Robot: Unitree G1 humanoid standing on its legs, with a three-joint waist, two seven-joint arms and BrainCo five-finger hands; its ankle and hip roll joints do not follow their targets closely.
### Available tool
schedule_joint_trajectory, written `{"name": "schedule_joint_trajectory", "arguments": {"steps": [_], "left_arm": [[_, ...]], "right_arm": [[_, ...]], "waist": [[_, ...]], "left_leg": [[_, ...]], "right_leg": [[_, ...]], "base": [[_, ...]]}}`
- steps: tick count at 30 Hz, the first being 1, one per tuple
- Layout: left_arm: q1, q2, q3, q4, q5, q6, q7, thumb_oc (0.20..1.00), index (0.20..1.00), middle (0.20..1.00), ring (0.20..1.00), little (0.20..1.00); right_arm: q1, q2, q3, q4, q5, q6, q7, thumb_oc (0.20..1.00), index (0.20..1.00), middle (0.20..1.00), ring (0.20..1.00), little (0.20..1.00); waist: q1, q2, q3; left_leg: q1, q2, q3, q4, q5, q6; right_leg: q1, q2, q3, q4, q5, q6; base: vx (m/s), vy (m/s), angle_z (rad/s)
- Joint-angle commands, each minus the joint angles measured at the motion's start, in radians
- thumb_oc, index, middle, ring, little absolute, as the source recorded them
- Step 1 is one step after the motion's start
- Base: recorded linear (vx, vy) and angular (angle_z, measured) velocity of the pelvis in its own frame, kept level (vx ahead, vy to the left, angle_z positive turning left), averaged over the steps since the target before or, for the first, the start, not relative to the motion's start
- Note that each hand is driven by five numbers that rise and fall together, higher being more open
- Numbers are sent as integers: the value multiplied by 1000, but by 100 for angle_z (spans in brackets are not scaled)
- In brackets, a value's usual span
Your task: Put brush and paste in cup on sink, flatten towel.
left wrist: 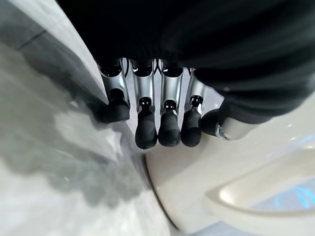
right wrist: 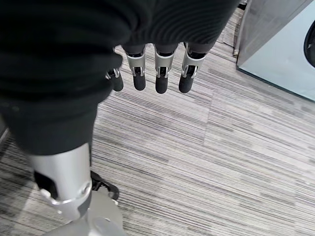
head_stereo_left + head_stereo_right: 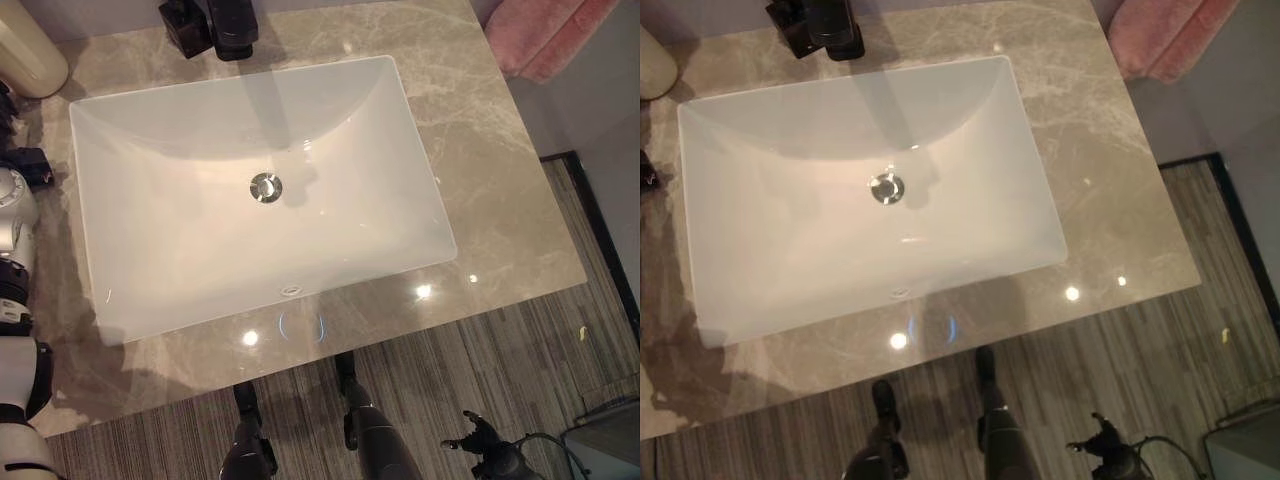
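A pink towel (image 3: pixel 550 35) hangs beyond the counter's far right corner, partly cut off by the view's edge. A cream rounded container (image 3: pixel 25 50) stands at the far left corner. My left hand (image 1: pixel 147 128) hovers over the marble counter (image 3: pixel 500 200) by the sink's left side, fingers relaxed and holding nothing, with a cream rounded object (image 1: pixel 197 187) just past its fingertips. My right hand (image 3: pixel 480 440) hangs low beside me over the floor, fingers (image 2: pixel 162 78) straight and empty.
The white rectangular sink (image 3: pixel 400 150) fills the counter's middle, its drain (image 3: pixel 266 187) at the centre. A black faucet (image 3: pixel 232 25) and a black block (image 3: pixel 185 25) stand behind it. A grey cabinet (image 2: pixel 280 44) stands on the striped floor at the right.
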Motion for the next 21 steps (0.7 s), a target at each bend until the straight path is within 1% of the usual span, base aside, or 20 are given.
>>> {"name": "schedule_joint_trajectory", "arguments": {"steps": [1,10,21], "left_arm": [[-45,18,-64,50,-24,21,-14,200,200,200,200,200],[-49,-25,-89,34,0,21,-26,200,200,200,200,200],[-49,-55,-132,-4,17,20,-60,200,200,200,200,200]], "right_arm": [[23,-50,21,-41,16,-8,17,1000,1000,1000,1000,1000],[11,-57,27,-58,19,-17,15,1000,1000,1000,1000,1000],[5,-55,42,-50,12,-18,19,1000,1000,1000,1000,1000]], "waist": [[-23,-14,39],[-27,-20,43],[-31,-29,49]], "left_leg": [[-40,-2,-133,3,43,18],[-49,0,-143,3,46,19],[-56,1,-147,3,50,19]], "right_leg": [[43,-18,12,-2,-32,54],[40,-14,7,-2,-30,52],[38,-12,3,-2,-26,51]], "base": [[0,0,0],[0,0,0],[0,0,0]]}}
